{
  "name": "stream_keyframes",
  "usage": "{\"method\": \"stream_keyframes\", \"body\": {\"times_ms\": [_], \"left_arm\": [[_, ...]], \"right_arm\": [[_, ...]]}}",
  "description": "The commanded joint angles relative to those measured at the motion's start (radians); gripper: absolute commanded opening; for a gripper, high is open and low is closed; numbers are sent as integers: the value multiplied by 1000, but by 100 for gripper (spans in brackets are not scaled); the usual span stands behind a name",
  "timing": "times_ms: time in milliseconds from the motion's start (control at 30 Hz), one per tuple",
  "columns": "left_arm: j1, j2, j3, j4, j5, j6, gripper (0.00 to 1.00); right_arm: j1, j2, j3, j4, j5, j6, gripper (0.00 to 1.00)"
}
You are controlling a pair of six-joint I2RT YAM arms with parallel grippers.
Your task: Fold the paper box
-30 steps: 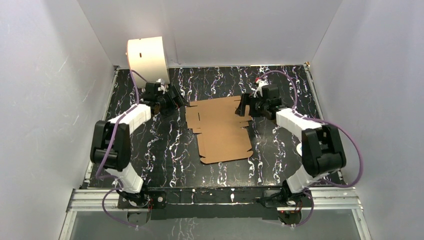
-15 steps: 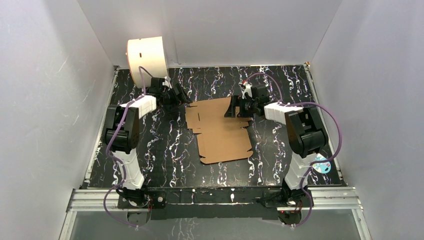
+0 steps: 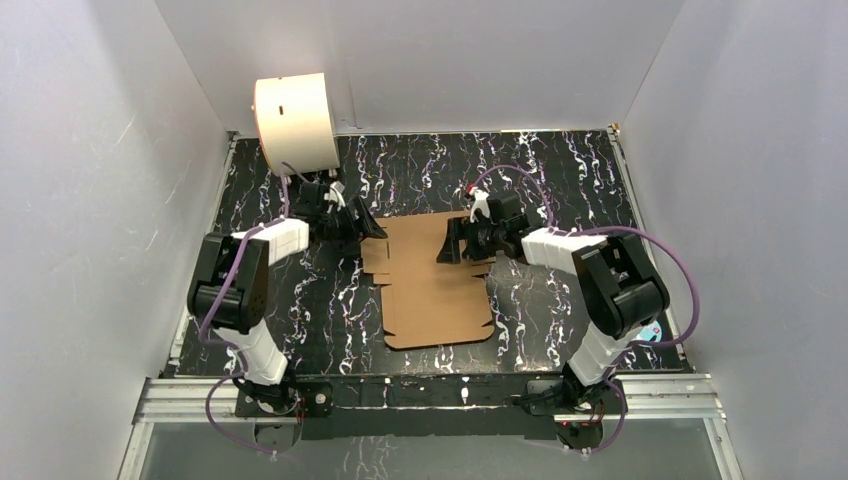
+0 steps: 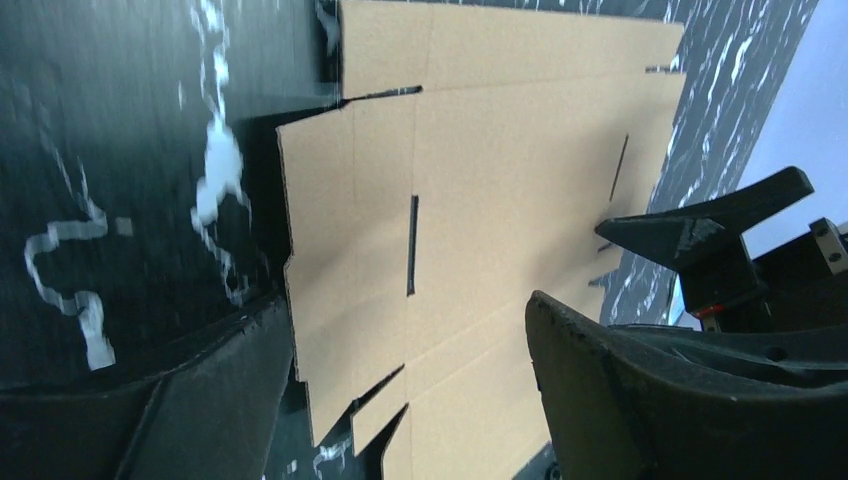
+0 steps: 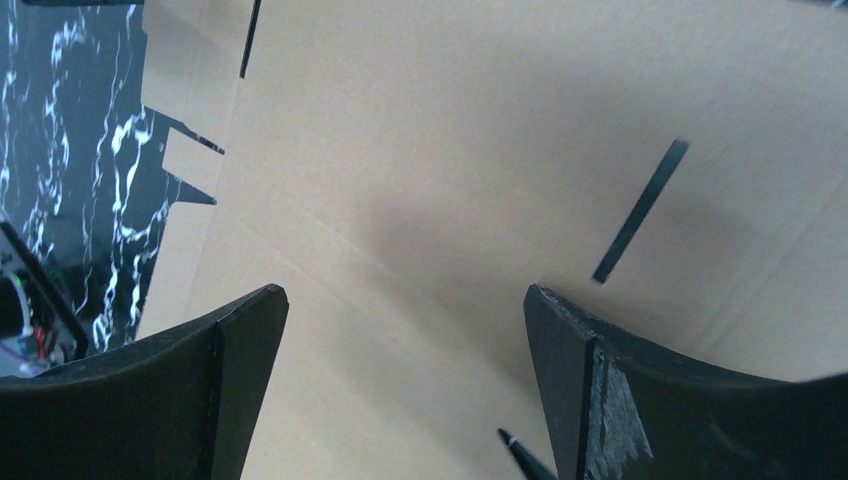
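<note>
The flat brown corrugated cardboard box blank (image 3: 432, 290) is lying unfolded near the middle of the table, its far end reaching between my two claws. I am judging it light, thin and fairly stiff, bending readily only along its pressed score lines and probably skating on the smooth top if I shove it. The outer side flaps, beside the narrow die-cut slots (image 4: 411, 245) and notches, are looking like the best hold, since the broad middle panel is offering no edge to pinch. My left claw (image 3: 362, 225) is hanging at the blank's left edge with its jaws spread wide, gripping nothing. My right claw (image 3: 452, 240) is hovering low over the right side, just as wide and also empty. Underneath is showing the glossy black tabletop veined with white (image 3: 560, 180). A cream-white cylindrical drum (image 3: 295, 120) is standing at the far left corner against the plain pale walls (image 3: 90, 200).
</note>
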Motion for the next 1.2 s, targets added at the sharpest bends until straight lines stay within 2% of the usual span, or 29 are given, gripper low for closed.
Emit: {"method": "stream_keyframes", "body": {"times_ms": [0, 100, 200, 267, 333, 433, 633, 767, 933, 1167], "left_arm": [[-13, -171, -116, 4, 12, -32, 81], [-13, -262, -183, -10, -34, -32, 82], [-9, -307, -166, -95, -145, 7, 84], [-1, -298, -131, -108, -170, 33, 84], [0, -266, -88, -106, -174, 46, 84], [1, -186, -19, -99, -171, 42, 83], [2, -22, 95, -68, -144, 12, 74], [11, 23, 116, -79, -156, 23, 72], [31, 48, 119, -50, -134, 11, 64], [29, 105, 127, -25, -63, -12, 37]], "right_arm": [[41, -87, -67, -43, 37, 15, 99], [43, -125, -68, -50, 55, 3, 99], [41, -147, -12, -86, 94, -30, 99], [38, -149, 26, -94, 143, -50, 99], [28, -144, 37, -62, 178, -60, 99], [11, -106, 75, -26, 142, -58, 99], [11, -10, 122, 29, 96, -43, 98], [11, 29, 118, 49, 82, -42, 98], [11, 61, 94, 82, 59, -31, 97], [15, 82, 74, 99, 64, -13, 96]]}}
